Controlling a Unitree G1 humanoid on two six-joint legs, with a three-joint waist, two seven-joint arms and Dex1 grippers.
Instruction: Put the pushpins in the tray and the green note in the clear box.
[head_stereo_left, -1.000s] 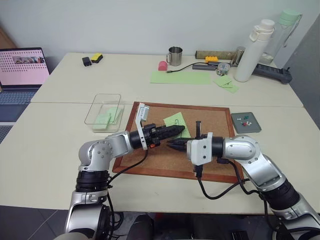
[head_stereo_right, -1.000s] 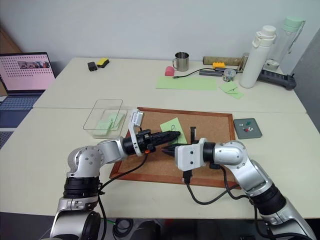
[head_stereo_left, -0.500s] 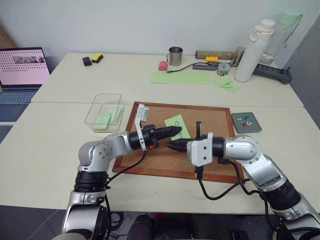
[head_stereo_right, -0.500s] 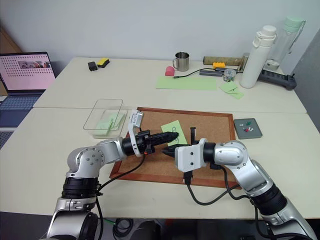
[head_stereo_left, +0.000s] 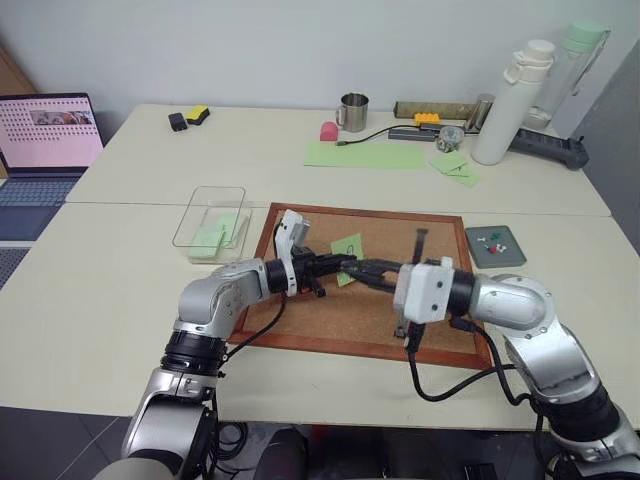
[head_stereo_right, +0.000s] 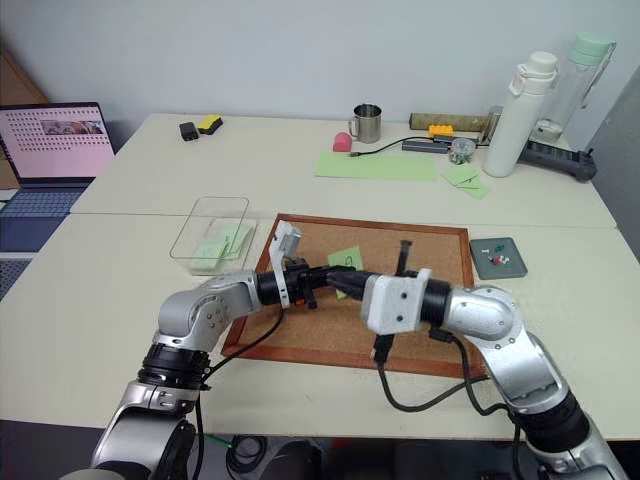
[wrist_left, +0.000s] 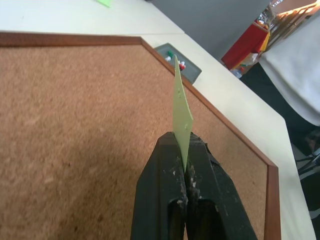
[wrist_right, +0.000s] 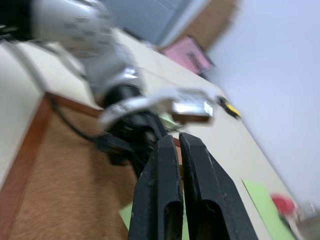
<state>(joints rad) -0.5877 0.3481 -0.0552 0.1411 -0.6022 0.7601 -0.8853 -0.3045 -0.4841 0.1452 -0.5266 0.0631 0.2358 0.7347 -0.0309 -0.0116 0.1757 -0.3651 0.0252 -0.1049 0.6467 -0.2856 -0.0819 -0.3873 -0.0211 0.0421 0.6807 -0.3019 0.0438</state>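
Writing: the green note (head_stereo_left: 347, 246) has dark pen loops on it, too small to read; the laptop (head_stereo_left: 45, 132) screen is pink with rows of tiny marks that cannot be read.
Left gripper (wrist_left: 186, 150): pinched shut on the edge of the green note, which sticks up between its two black fingers, over the corkboard (head_stereo_left: 300, 322).
Right gripper (wrist_right: 179, 142): fingers shut on a small pushpin, tip just beside the left gripper and the note.
Pushpins (head_stereo_left: 491, 241): red, green and white ones lie in the grey tray (head_stereo_left: 509, 256), on the table just right of the corkboard.
Clear box (head_stereo_left: 208, 218): on the table to the left of the corkboard, with pale green paper inside.
Far side of the table: a metal mug (head_stereo_left: 351, 112), a long green sheet (head_stereo_left: 364, 154), small green notes (head_stereo_left: 453, 167) and a white bottle (head_stereo_left: 506, 98).
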